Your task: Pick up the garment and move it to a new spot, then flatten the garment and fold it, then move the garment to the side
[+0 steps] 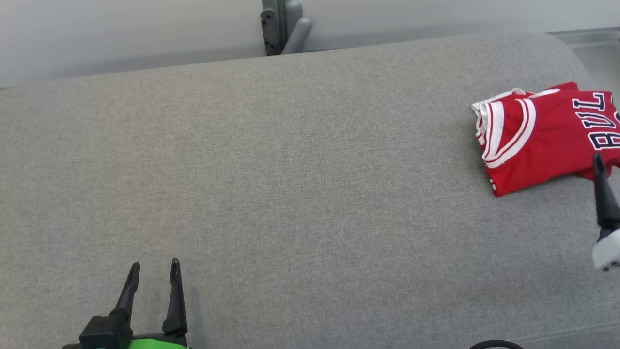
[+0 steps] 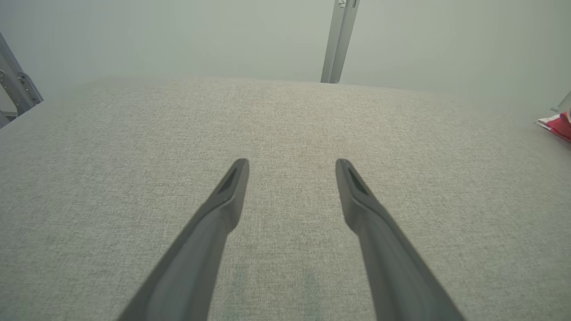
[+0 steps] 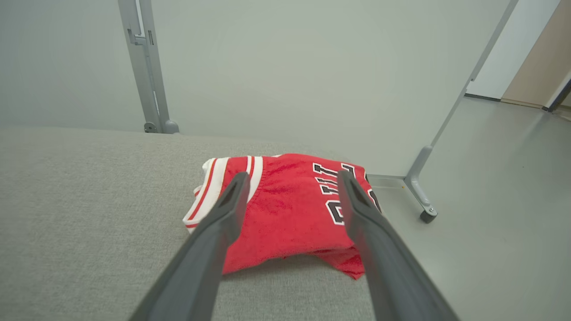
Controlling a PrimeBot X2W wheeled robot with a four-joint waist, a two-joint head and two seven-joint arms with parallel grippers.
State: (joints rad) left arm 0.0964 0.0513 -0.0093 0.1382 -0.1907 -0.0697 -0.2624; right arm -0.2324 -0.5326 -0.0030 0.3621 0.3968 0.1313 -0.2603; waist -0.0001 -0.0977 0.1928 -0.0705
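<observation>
The garment (image 1: 542,135) is a red jersey with white and black trim and dark lettering. It lies folded at the far right of the grey surface (image 1: 290,169), near its right edge. From the right wrist, the garment (image 3: 290,209) lies just beyond my right gripper (image 3: 290,178), which is open with nothing between its fingers. One dark finger (image 1: 603,194) of that gripper rises at the right edge of the head view, beside the garment's near edge. My left gripper (image 1: 154,269) stands open over bare fabric at the lower left. A corner of the garment (image 2: 560,125) peeks in from the right of the left wrist view, where the left gripper (image 2: 292,167) is open.
A grey metal post (image 1: 281,26) stands behind the surface in front of a pale wall. To the right of the surface the floor drops away, with a wheeled frame leg (image 3: 424,196) standing on it. A dark cable (image 1: 494,345) curves at the bottom edge.
</observation>
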